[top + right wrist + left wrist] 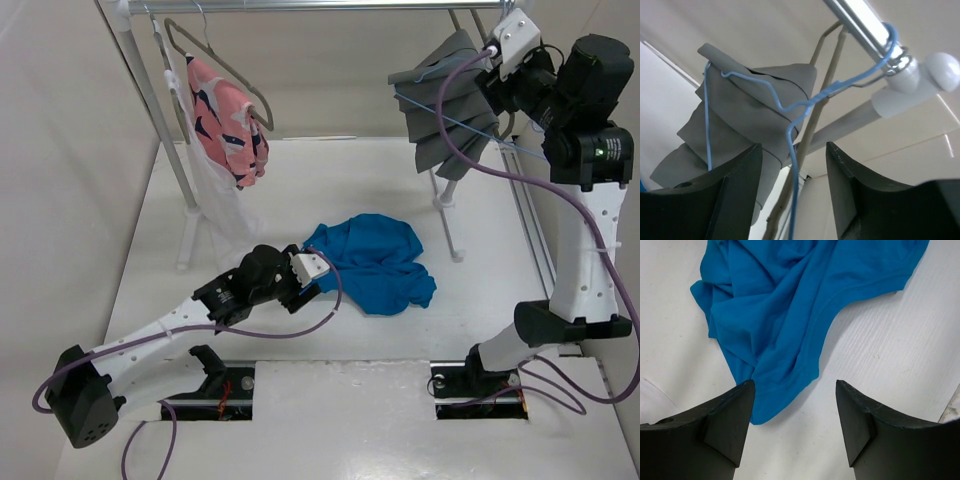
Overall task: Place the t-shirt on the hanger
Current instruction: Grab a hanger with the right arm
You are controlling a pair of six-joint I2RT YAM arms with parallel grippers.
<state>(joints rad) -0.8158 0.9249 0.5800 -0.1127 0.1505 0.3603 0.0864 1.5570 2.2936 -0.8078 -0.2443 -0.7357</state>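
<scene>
Limp and probably light, the t-shirt [370,265] is lying crumpled in the middle of the table [300,190], its hem seemingly the best hold, beneath the left pincer [794,390], parted and empty; the right pincer [793,150] is gaping around the thin hanger [790,107] on the rail [860,15].

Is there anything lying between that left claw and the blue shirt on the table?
Nothing visible stands in the way. The left gripper hangs open near the t-shirt: a corner of its hem lies below and beyond the open jaws, and around it there is only bare table.
</scene>
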